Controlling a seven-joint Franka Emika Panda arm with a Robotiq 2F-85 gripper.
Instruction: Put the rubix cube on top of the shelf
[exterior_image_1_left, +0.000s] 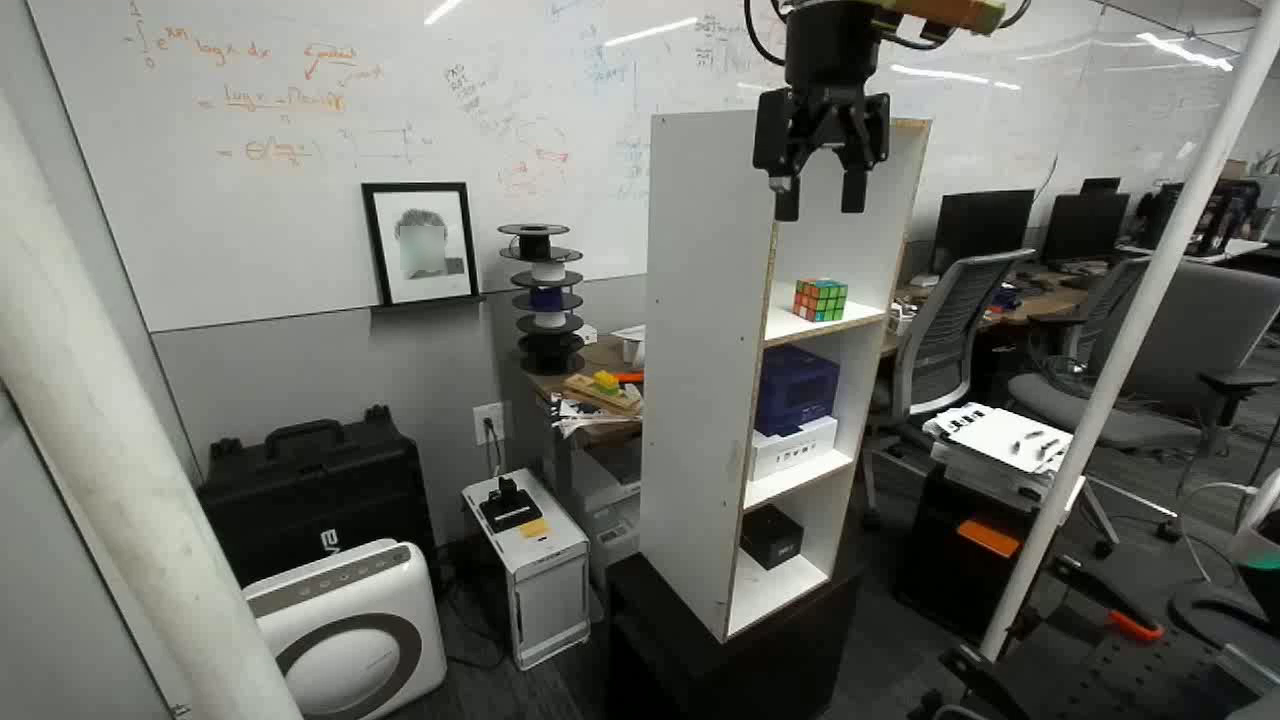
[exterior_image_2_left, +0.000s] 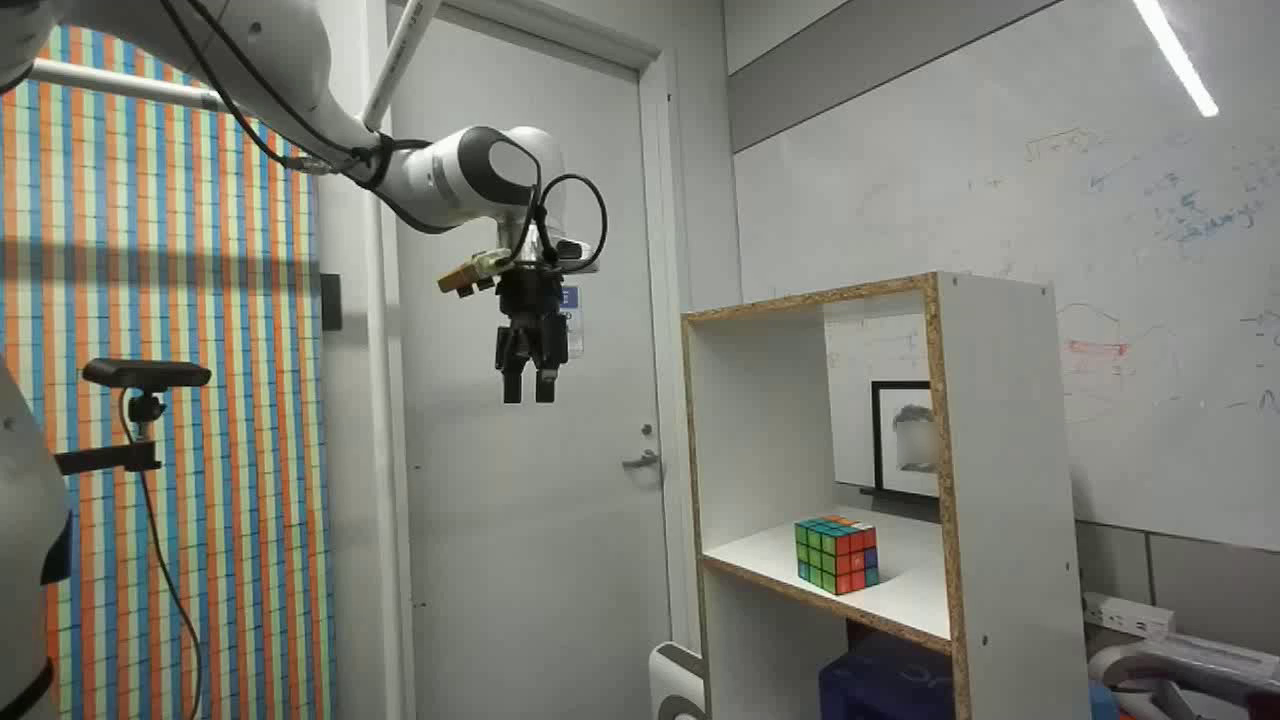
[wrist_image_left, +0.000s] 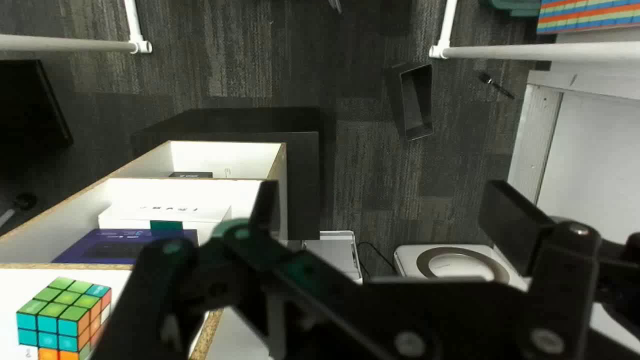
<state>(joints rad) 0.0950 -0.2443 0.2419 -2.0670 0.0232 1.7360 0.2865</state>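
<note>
The rubix cube (exterior_image_1_left: 820, 300) sits on the floor of the uppermost compartment of the tall white shelf (exterior_image_1_left: 697, 350). In an exterior view the cube (exterior_image_2_left: 836, 556) stands near the front edge of that compartment, and the shelf's side panel (exterior_image_2_left: 1012, 470) is at right. In the wrist view the cube (wrist_image_left: 64, 316) is at lower left and the shelf (wrist_image_left: 225, 156) is left of the jaws. My gripper (exterior_image_1_left: 820, 203) is open and empty, apart from shelf and cube. It hangs fingers down, beside the shelf in an exterior view (exterior_image_2_left: 529, 390); its spread fingers also show in the wrist view (wrist_image_left: 387, 215).
A dark blue box (exterior_image_1_left: 800, 388) on a white box (exterior_image_1_left: 795, 450) fills part of the middle compartment. A small black box (exterior_image_1_left: 772, 537) is in the lowest one. The shelf's top panel and side walls border the cube. White poles (exterior_image_1_left: 1130, 330) stand nearby.
</note>
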